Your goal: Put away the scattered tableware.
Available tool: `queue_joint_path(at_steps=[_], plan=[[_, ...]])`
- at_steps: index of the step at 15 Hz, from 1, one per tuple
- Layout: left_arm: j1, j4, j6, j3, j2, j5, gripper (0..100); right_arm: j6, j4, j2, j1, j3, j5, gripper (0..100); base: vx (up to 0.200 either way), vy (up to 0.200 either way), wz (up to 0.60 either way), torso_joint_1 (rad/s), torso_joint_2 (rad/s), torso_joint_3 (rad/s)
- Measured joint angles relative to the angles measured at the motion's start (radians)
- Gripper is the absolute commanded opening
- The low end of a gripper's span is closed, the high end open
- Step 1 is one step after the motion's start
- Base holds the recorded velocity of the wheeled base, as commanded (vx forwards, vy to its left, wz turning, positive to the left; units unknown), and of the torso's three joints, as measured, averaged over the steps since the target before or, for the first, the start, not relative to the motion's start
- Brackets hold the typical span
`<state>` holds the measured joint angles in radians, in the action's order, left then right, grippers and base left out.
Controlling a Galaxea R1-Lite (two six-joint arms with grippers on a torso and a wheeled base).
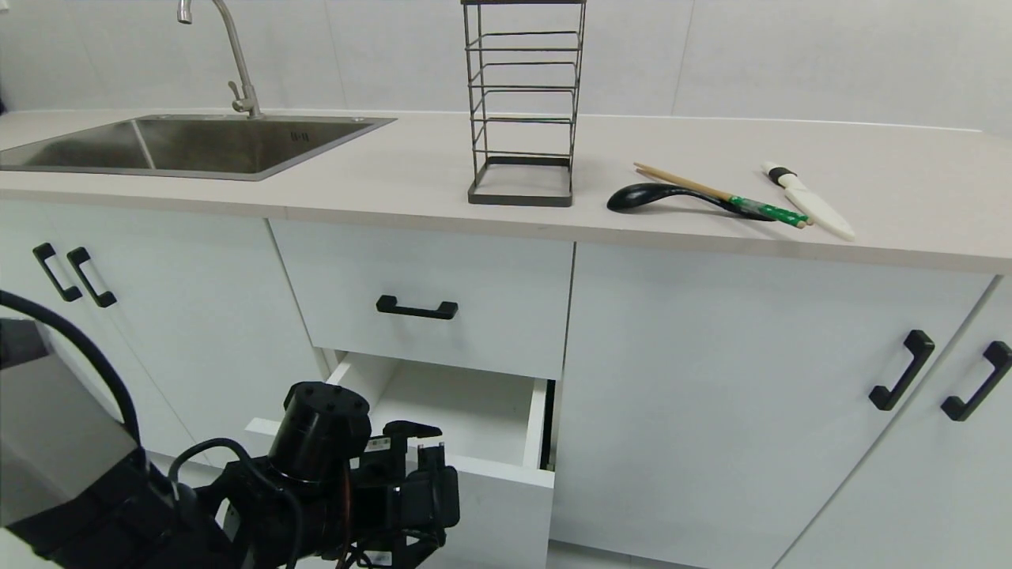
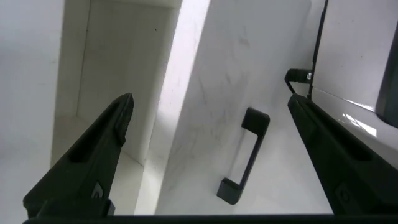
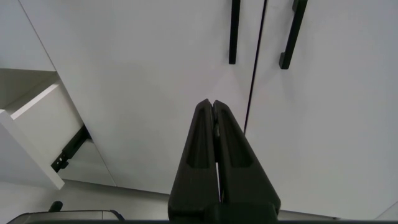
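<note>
- By my reckoning the task has barely begun: the lower drawer [image 1: 474, 411] is pulled out and looks empty, and nothing has been put away.
- The black spoon [image 1: 656, 195], the chopsticks [image 1: 711, 192] crossing its handle and the white knife [image 1: 810, 201] just right of them lie on the table [image 1: 395, 170], far right.
- My left end effector [image 2: 210, 102] sits low at the drawer front, spread wide and empty.
- My right end effector [image 3: 214, 109] is pressed closed, gripping nothing.
- I can read no writing anywhere.

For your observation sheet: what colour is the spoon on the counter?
The spoon is black, clearest in the head view.
</note>
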<state>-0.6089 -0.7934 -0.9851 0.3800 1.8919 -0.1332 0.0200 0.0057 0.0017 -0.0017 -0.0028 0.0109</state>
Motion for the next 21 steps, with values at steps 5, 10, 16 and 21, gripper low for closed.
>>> queue_joint_path(at_steps=[5,10,16,21], plan=[[-0.013,-0.007,-0.002,-0.049,0.005,-0.002,100,0.000,0.000,0.000,0.000,0.000,0.000,0,0.000,0.000,0.00,0.000,0.00,0.000],[-0.024,0.013,0.005,-0.111,-0.084,-0.002,100,0.000,0.000,0.000,0.000,0.000,0.000,0,0.000,0.000,0.00,0.000,0.00,0.000],[-0.054,0.003,0.067,-0.098,-0.127,-0.067,100,0.000,0.000,0.000,0.000,0.000,0.000,0,0.000,0.000,0.00,0.000,0.00,0.000],[-0.060,0.003,0.422,-0.044,-0.252,-0.104,100,0.000,0.000,0.000,0.000,0.000,0.000,0,0.000,0.000,0.00,0.000,0.00,0.000]])
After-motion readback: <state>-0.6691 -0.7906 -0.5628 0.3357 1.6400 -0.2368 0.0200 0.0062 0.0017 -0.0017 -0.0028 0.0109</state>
